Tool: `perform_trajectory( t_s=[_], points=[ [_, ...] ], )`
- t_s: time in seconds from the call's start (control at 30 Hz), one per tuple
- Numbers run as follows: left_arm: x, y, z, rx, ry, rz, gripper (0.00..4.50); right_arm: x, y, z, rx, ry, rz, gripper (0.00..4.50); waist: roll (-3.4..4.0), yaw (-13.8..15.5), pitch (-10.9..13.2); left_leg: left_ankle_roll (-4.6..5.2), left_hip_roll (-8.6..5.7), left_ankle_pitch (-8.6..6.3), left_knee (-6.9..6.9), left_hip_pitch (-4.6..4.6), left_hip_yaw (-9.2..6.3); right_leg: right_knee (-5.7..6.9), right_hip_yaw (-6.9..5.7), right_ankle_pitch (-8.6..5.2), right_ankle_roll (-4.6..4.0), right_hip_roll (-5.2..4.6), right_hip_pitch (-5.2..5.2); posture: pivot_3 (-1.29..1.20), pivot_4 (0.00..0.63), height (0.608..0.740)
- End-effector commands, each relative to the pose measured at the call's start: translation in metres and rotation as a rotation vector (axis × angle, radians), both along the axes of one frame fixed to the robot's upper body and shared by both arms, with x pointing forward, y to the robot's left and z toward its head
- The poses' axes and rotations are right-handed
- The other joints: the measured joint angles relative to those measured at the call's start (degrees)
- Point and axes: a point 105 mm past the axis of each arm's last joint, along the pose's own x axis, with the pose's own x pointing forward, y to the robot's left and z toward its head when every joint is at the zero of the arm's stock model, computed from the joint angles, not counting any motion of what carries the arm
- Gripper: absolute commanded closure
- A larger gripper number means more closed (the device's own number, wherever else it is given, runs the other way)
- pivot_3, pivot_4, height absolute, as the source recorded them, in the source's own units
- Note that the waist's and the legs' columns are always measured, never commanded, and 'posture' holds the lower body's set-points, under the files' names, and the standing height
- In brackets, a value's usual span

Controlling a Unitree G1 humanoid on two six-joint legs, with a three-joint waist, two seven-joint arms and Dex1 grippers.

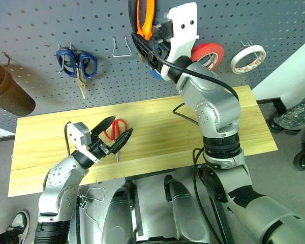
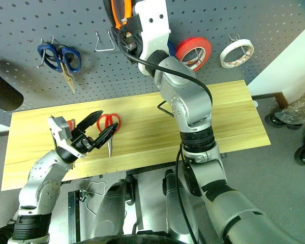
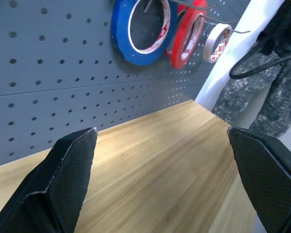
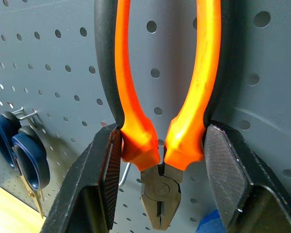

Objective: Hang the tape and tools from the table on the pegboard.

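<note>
My right gripper (image 4: 161, 141) is raised against the dark grey pegboard (image 1: 35, 30) and shut on the pliers (image 1: 145, 18), whose orange-and-black handles point up and whose nose points down between the pads. On the light wood table (image 1: 162, 129) lie the red-handled scissors (image 2: 108, 122). My left gripper (image 1: 120, 125) hovers open just in front of them, nothing between its fingers. The cream tape (image 1: 248, 58) hangs on a hook at the board's right.
A red roll (image 1: 209, 53) and a blue roll (image 3: 140, 29) hang beside the cream one. Blue-handled scissors (image 1: 76, 63) hang at the left, with a bare wire hook (image 1: 121, 47) next to them. A dark cylinder (image 1: 7, 89) juts from the board's left edge.
</note>
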Motion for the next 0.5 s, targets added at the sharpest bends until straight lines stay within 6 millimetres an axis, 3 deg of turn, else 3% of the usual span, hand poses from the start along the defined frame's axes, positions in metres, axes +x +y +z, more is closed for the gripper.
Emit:
perform_trajectory(
  t_s=[0.03, 0.27, 0.5],
  points=[
    [-0.004, -0.001, 0.006, 0.009, -0.038, 0.000, 0.00, -0.019, 0.000, 0.033, 0.055, -0.121, 0.037, 2.35, 0.00, 0.0, 0.0, 0.00, 0.00, 0.00, 0.00, 0.00, 0.00, 0.00, 0.00, 0.00, 0.00, 0.00, 0.00, -0.02, 0.301, 0.712],
    [-0.003, -0.002, 0.008, 0.005, -0.043, -0.003, 0.00, -0.025, -0.008, 0.046, 0.113, -0.154, 0.046, 2.35, 0.00, 0.0, 0.0, 0.00, 0.00, 0.00, 0.02, 0.00, 0.00, 0.02, 0.00, 0.00, 0.00, 0.00, 0.00, -0.03, 0.307, 0.712],
    [-0.004, -0.006, 0.007, -0.002, -0.041, -0.009, 0.00, -0.022, 0.002, 0.044, 0.109, -0.155, 0.059, 2.35, 0.00, 0.0, 0.0, 0.00, 0.00, 0.00, 0.02, 0.01, 0.00, 0.04, 0.00, 0.00, 0.00, 0.00, 0.00, -0.03, 0.316, 0.712]
  ],
)
